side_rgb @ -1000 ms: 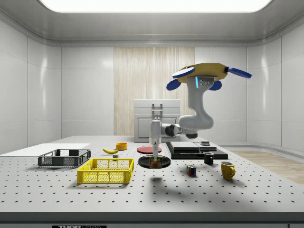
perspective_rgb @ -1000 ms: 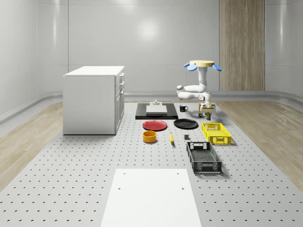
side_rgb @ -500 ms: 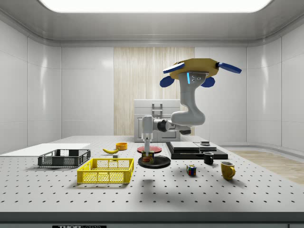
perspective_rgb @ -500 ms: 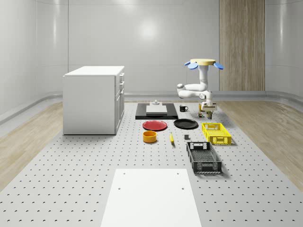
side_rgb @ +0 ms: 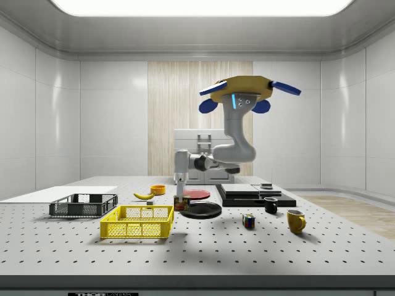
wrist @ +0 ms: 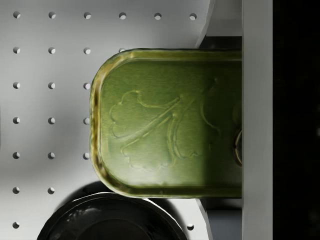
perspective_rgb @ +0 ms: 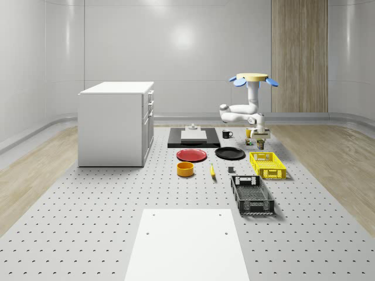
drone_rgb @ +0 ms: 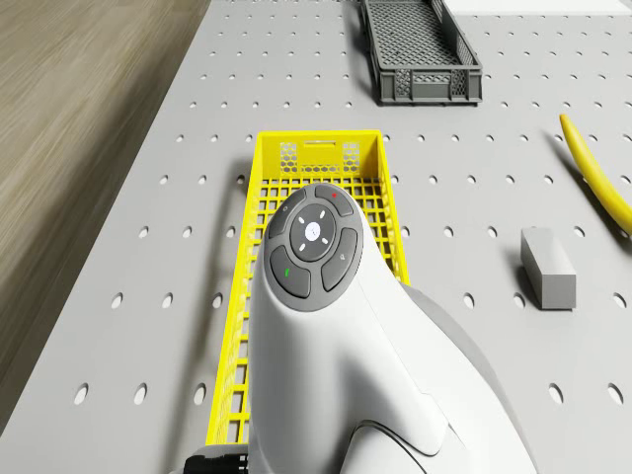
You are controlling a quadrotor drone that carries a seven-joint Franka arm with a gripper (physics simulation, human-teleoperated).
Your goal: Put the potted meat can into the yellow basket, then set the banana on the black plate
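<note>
Potted meat can (side_rgb: 181, 203) hangs upright, clamped between fingers (side_rgb: 181, 196), beside yellow basket (side_rgb: 137, 221).

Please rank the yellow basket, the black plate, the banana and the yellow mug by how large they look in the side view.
1. yellow basket, though it stands nearer the camera than the plate.
2. black plate.
3. yellow mug; the mug stands nearer than the banana.
4. banana.
</note>
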